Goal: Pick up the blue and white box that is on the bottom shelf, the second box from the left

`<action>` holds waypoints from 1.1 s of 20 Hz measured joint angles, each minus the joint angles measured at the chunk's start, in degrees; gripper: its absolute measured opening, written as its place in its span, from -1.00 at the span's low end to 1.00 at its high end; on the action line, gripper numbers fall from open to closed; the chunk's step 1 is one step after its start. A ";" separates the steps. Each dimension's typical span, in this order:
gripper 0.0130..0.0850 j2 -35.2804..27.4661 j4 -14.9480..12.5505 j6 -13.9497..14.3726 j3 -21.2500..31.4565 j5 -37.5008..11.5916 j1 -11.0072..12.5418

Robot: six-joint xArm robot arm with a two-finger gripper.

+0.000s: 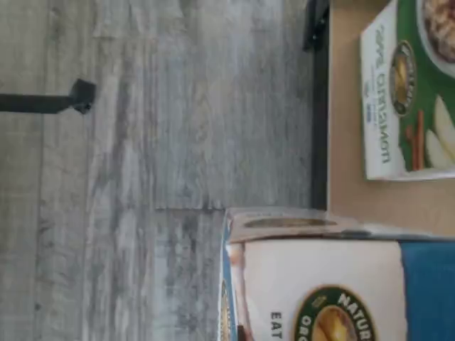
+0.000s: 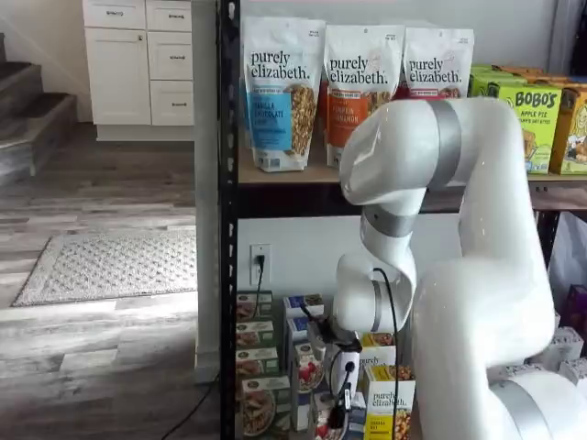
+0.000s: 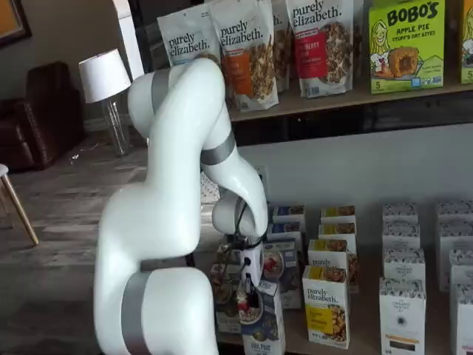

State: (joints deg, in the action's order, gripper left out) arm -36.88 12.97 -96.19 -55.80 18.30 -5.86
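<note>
- The blue and white box (image 3: 264, 325) is standing at the near edge of the bottom shelf (image 3: 355, 336), in the front of its column, with the gripper (image 3: 247, 298) closed on its upper part; in a shelf view the black fingers are sitting against the box top with no gap showing.
- In the wrist view the same box (image 1: 334, 291) is filling the close foreground, its white top panel and blue side showing, and part of it is jutting out past the shelf edge over the grey wood floor (image 1: 142, 177). I judge it to be held and already partly drawn forward off the shelf.
- A green-fronted box (image 1: 409, 92) is standing just beside it on the tan shelf board, apart from it, not touching.
- In a shelf view a yellow-fronted box (image 3: 326, 305) is standing just to the right of the held box, near but separate.
- Risk 1: the grip is sitting high on a thin cardboard panel, so the box could be tilting or slipping out if the arm is pulling away fast.
- Risk 2: the box corner could be catching the green-fronted neighbour or the black rack post (image 2: 227, 229) while coming out, toppling it.
- Risk 3: squeezing hard could be crushing the carton top.
- How deep the fingers are reaching past the box top is hidden.
</note>
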 joint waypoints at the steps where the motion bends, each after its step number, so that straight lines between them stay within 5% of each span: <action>1: -0.11 0.98 0.44 -0.21 1.29 -0.38 -0.22; 9: -0.11 13.09 1.02 1.44 13.57 -0.70 -2.41; 15: -0.11 24.97 -8.83 11.77 20.74 3.28 -3.18; 22: -0.11 38.70 -9.60 13.36 23.36 14.63 -3.61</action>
State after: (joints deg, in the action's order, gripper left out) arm 1.83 3.37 -82.83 -32.44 32.93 -9.47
